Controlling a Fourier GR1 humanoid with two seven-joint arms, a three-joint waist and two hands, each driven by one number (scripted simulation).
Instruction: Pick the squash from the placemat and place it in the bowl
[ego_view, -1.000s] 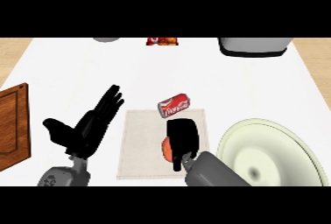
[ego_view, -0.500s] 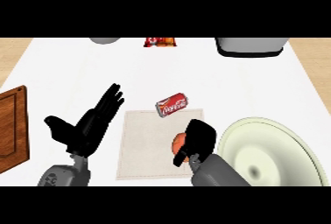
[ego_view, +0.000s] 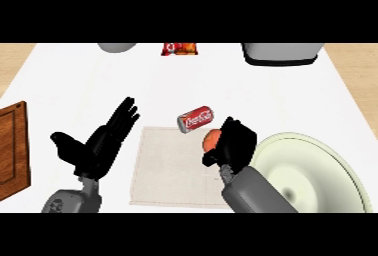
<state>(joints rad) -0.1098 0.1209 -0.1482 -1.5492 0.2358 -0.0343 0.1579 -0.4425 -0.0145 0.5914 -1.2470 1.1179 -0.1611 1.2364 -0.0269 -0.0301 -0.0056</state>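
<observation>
Right hand (ego_view: 235, 144) curls round the orange squash (ego_view: 212, 138), holding it over the placemat's (ego_view: 173, 167) right edge, just beside the pale green bowl (ego_view: 317, 175). A red soda can (ego_view: 196, 119) lies at the placemat's top edge. Left hand (ego_view: 100, 142) rests open, fingers spread.

- White counter (ego_view: 148, 75).
- Placemat (ego_view: 173, 165) near the middle, red can (ego_view: 196, 119) at its far edge.
- Pale bowl (ego_view: 325, 175) right.
- Wooden board (ego_view: 13, 145) left.
- Grey container (ego_view: 282, 52), snack packet (ego_view: 179, 48), grey dish (ego_view: 118, 47) far.
</observation>
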